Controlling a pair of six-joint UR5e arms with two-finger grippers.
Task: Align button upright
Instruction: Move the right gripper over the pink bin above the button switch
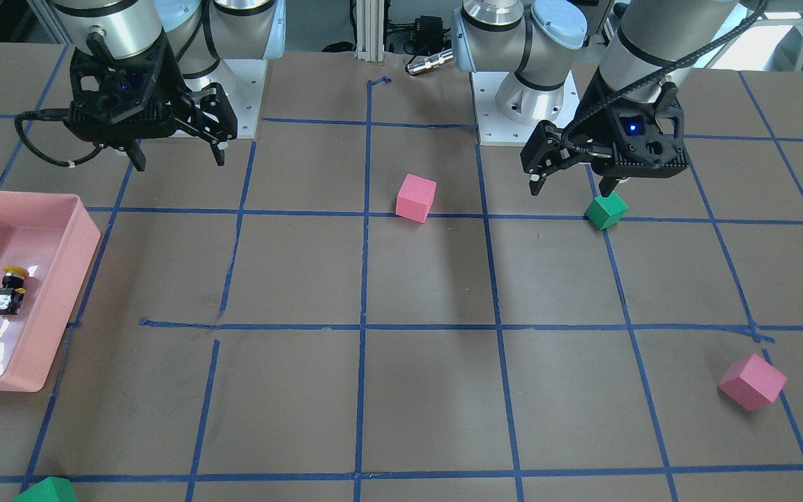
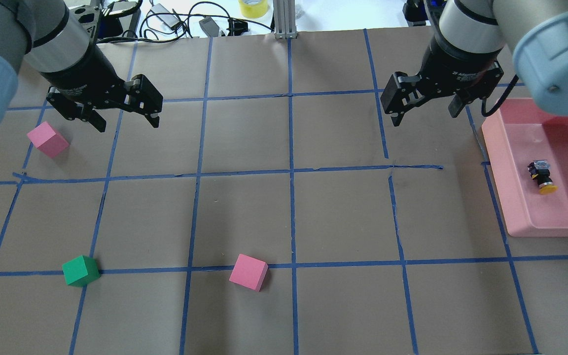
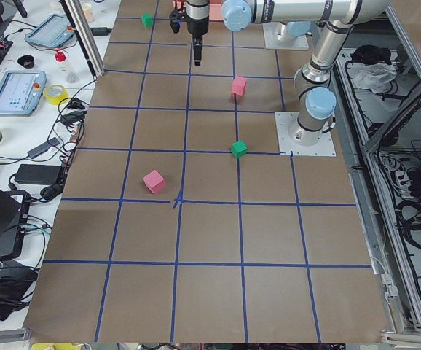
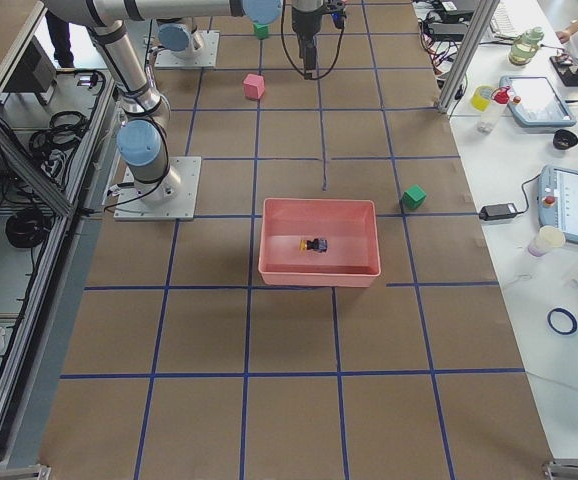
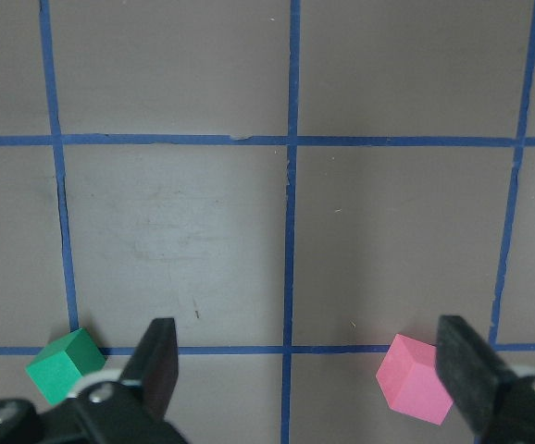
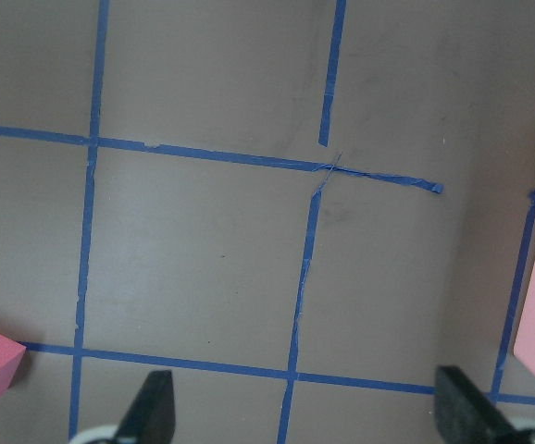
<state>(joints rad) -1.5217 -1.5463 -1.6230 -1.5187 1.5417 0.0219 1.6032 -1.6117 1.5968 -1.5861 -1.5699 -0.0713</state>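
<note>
A: Tabletop (image 1: 429,279) first: what's on it?
B: One tray (image 1: 70,279), with left pincer (image 1: 570,187) and right pincer (image 1: 180,163) above, both spread, empty, well apart from it.
A: And the button (image 1: 8,291)?
B: On its side in the tray. Nothing done yet, I'd judge.

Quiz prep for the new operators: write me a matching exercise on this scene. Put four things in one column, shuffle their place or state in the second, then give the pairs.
Column one:
1. button
2. tray
3. left gripper
4. green cube near the left arm

Column two:
a. open, hanging in the air
b. pink, on the robot's right side
c. sitting on a crossing of blue tape
d. lying on its side, not upright

Pairs: 1-d, 2-b, 3-a, 4-c.
</note>
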